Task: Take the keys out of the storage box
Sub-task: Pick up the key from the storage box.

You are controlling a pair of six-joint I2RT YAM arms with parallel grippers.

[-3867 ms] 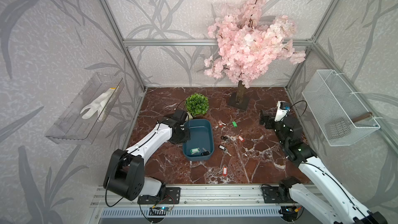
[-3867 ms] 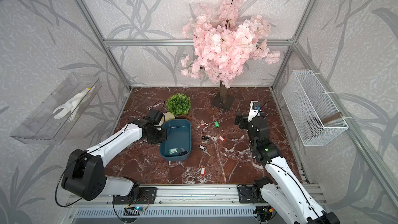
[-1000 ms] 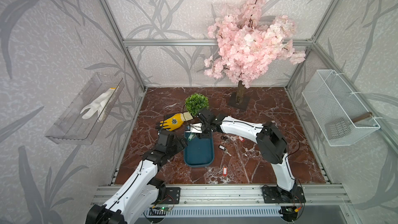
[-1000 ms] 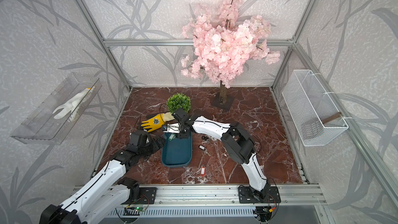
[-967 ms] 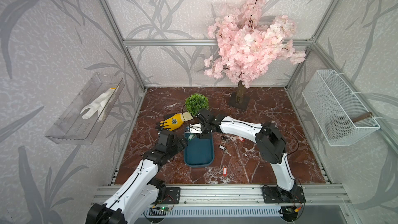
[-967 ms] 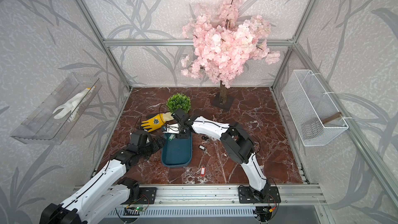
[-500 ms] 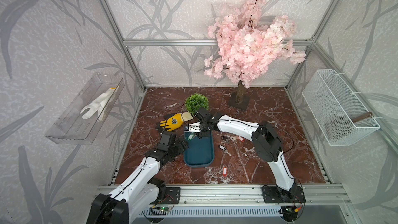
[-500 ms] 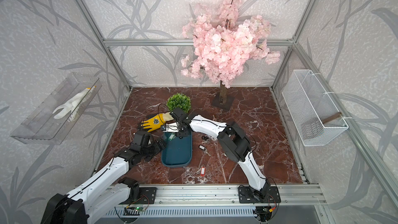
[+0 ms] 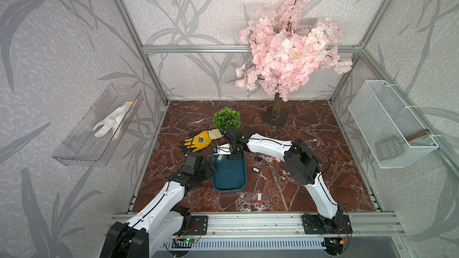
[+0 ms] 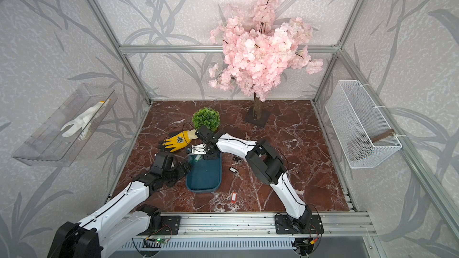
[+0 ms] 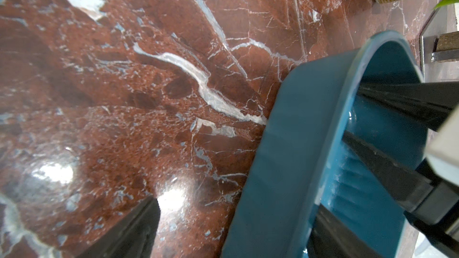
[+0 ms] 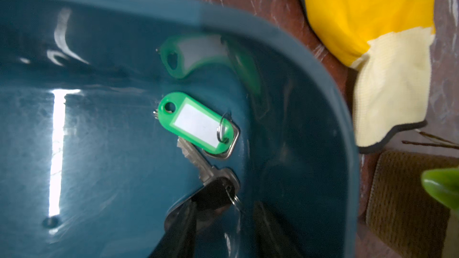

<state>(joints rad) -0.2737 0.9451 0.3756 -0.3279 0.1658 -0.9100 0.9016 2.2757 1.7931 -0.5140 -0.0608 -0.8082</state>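
Note:
The storage box (image 9: 229,182) (image 10: 204,182) is a teal tray on the marble. Two of the keys lie in its far corner, one with a green tag (image 12: 198,122) (image 9: 218,159) and one with a black tag (image 12: 216,192). My right gripper (image 12: 223,209) (image 9: 232,156) reaches down into that corner. Its jaws stand partly apart, with the black tag at their tips beside one finger. My left gripper (image 11: 236,219) (image 9: 211,167) is open and straddles the box's left wall (image 11: 285,145), one finger outside and one inside. Other keys (image 9: 255,169) lie on the table right of the box.
A yellow glove (image 9: 198,141) and a green ball plant (image 9: 226,119) lie just beyond the box. The pink tree's base (image 9: 275,117) stands at the back. A red-tagged key (image 9: 259,197) lies near the front. A clear tray (image 9: 99,130) and wire basket (image 9: 387,130) hang on the walls.
In the last second the right gripper's jaws have narrowed around the black tag in the box's far corner. The left arm has shifted slightly by the box's left wall.

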